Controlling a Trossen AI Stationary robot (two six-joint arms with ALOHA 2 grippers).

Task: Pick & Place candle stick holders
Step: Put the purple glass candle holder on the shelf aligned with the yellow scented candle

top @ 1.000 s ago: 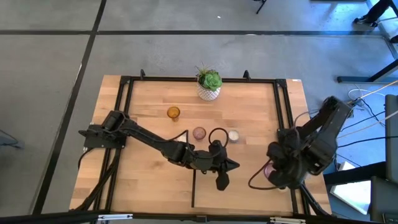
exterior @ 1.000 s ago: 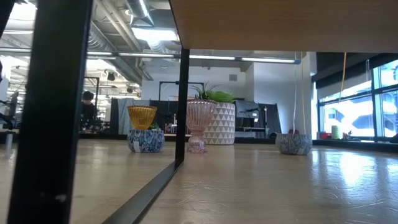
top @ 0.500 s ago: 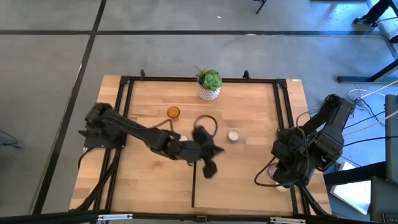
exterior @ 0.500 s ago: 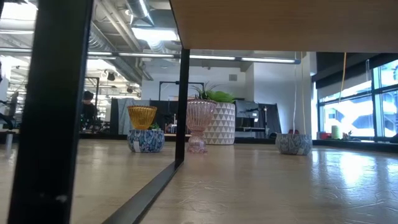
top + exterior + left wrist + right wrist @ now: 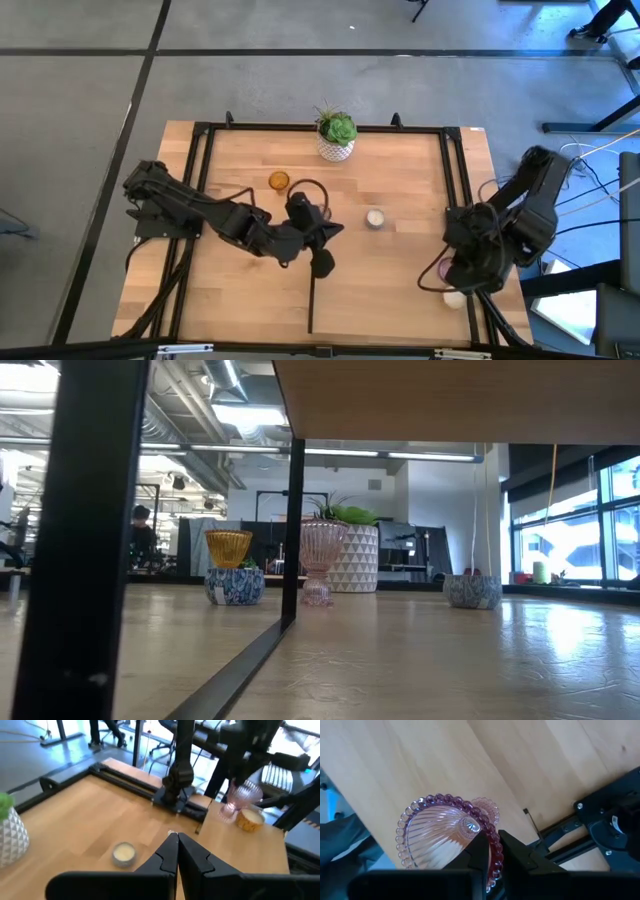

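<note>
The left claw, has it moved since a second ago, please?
Yes. The left claw has shifted toward the table's left side, nearer the amber holder, judged against the plant pot.

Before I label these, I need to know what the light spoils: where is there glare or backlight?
Low view: ceiling lamps and windows glare; a dark post blocks the left. Right wrist view: a bright highlight on the pink holder held by the right gripper. High view: even light, no glare.

Pale matt wood-grain table (image 5: pixel 400 180) with black metal framing. Beside the right gripper's (image 5: pixel 492 851) dark matt fingers, a glossy ribbed pink glass holder (image 5: pixel 442 837) with beaded rim. 1 amber glass holder (image 5: pixel 279 181), translucent.
</note>
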